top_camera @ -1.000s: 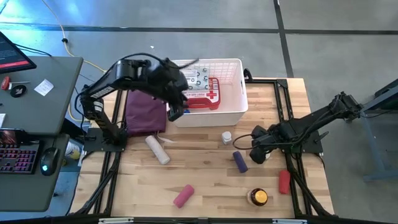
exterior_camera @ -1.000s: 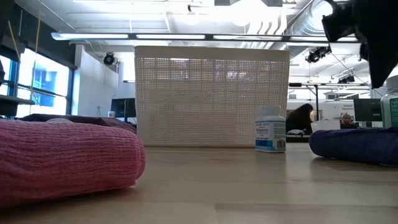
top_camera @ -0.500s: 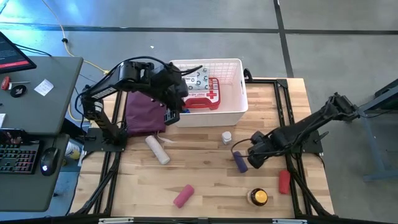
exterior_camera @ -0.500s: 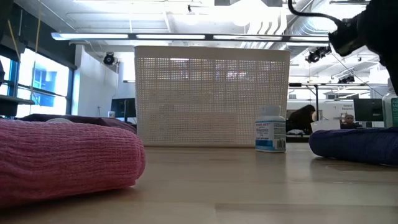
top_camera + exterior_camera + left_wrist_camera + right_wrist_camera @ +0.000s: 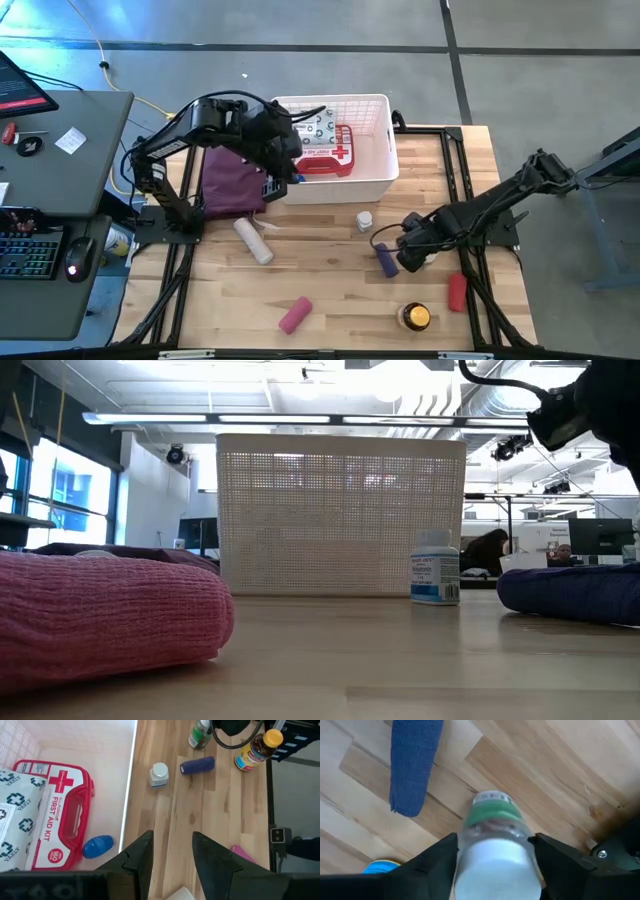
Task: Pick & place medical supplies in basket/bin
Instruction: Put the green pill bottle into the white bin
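At the near edge of the worktop (image 5: 330, 290) lie a pink roll (image 5: 294, 314), an amber jar (image 5: 415, 317) and a red roll (image 5: 457, 290), well apart from each other. A little farther, the right hand (image 5: 492, 847) is low over the worktop, and its two fingers (image 5: 432, 857) stand on both sides of a clear bottle with a green band (image 5: 493, 845). They are close to the bottle, but I cannot tell if they already press it. The purple roll (image 5: 386, 259) lies just beside this hand, and a small white-capped bottle (image 5: 365, 219) stands behind it. A beige roll (image 5: 253, 240) lies more to the left side.

Farther back stands the white basket (image 5: 385, 170). Inside it are the red first-aid case (image 5: 65, 815), a white packet with crosses (image 5: 17, 815) and a small blue item (image 5: 98, 846). The left hand (image 5: 167, 852) hovers above the basket's near rim, its fingers apart and holding nothing. The maroon pouch (image 5: 232, 180) lies beside the basket on the left.
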Available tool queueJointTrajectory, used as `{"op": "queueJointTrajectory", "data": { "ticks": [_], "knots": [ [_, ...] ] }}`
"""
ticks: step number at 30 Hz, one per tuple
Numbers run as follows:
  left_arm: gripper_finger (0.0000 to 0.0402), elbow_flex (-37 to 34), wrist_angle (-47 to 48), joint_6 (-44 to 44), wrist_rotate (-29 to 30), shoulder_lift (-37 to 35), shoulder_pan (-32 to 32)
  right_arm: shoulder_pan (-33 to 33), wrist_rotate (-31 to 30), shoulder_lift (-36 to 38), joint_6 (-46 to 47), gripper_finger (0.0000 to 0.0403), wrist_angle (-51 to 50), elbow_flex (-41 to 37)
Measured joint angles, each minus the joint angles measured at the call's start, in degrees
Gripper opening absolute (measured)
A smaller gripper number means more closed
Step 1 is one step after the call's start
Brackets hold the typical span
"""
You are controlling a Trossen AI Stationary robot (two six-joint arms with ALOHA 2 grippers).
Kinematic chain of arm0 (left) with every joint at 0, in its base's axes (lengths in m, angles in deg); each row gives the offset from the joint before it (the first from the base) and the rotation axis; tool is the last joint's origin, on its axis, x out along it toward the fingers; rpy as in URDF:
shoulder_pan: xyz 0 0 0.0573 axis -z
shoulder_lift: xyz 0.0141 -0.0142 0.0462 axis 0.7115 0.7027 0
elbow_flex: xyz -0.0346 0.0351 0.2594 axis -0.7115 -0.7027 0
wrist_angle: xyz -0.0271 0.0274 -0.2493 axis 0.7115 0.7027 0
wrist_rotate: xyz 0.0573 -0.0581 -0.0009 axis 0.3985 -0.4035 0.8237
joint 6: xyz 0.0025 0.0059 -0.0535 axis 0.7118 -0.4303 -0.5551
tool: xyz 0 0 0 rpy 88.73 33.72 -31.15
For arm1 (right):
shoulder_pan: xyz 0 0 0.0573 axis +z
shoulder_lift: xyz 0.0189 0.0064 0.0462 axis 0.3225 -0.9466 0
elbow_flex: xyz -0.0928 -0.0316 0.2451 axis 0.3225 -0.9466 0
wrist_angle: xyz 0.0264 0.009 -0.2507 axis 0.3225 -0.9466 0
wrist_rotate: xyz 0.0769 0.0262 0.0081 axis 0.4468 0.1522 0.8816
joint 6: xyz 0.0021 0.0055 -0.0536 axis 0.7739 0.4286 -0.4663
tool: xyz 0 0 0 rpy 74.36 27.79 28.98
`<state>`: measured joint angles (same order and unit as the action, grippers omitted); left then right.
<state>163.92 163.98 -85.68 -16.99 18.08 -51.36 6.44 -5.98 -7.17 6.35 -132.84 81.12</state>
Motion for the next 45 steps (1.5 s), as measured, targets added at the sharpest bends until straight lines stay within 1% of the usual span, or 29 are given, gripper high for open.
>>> {"op": "queueJointTrajectory", "data": {
  "ticks": [4, 12, 14, 16, 18, 21, 24, 26, 29, 32, 36, 41, 45],
  "knots": [
    [0.017, 0.0, 0.3, -1.6, 0.0, 0.0, 0.0, 0.0, 1.1, 0.0, -2.1, 0.0201, 0.1, -0.1],
    [0.017, 0.0, 0.9, -4.4, 0.9, -0.1, 0.0, 1.1, 0.8, 2.4, -3.0, 0.0088, 0.3, -0.3],
    [0.017, 0.0, 0.9, -5.7, 0.9, -0.2, 0.0, 1.6, 0.9, 2.9, -4.3, 0.0069, 0.3, -0.3],
    [0.017, 0.0, 1.0, -6.6, 0.8, -0.2, 0.0, 2.0, 2.0, 3.5, -5.5, 0.0064, 0.2, -0.3],
    [0.017, 0.0, 1.0, -7.4, 0.8, -0.2, 0.0, 2.3, 3.2, 4.6, -6.8, 0.0073, 0.2, -0.3],
    [0.017, 0.0, 1.0, -7.8, 1.0, -0.2, 0.0, 3.0, 1.9, 6.8, -7.2, 0.0111, -0.5, -0.3],
    [0.017, 0.0, 1.0, -8.1, 1.1, -0.2, 0.0, 3.7, -2.3, 9.2, -4.8, 0.0168, -2.1, -0.3],
    [0.017, 0.0, 1.2, -8.8, 1.1, -0.2, 0.0, 4.0, -4.0, 10.3, -3.1, 0.0211, -3.4, -0.3],
    [0.017, 0.0, 1.6, -9.1, -0.1, -0.2, 0.0, 5.3, -3.1, 10.7, -2.9, 0.027, -2.8, -0.3],
    [0.017, 0.0, 2.9, -9.1, -0.5, -0.2, 0.0, 7.6, -1.1, 10.5, -2.9, 0.0307, -1.3, -0.3],
    [0.017, 0.0, 4.1, -9.1, -0.9, -0.2, 0.1, 11.1, -1.5, 10.4, -3.0, 0.0322, -2.2, -0.3],
    [0.017, 0.0, 4.1, -8.4, -2.0, -0.2, 1.8, 14.1, -1.0, 10.4, -6.2, 0.0324, -2.4, -0.3],
    [0.017, 0.0, 4.1, -8.3, -1.0, -0.2, 2.8, 15.7, -2.1, 10.4, -8.0, 0.0324, -4.5, -0.3]
  ]
}}
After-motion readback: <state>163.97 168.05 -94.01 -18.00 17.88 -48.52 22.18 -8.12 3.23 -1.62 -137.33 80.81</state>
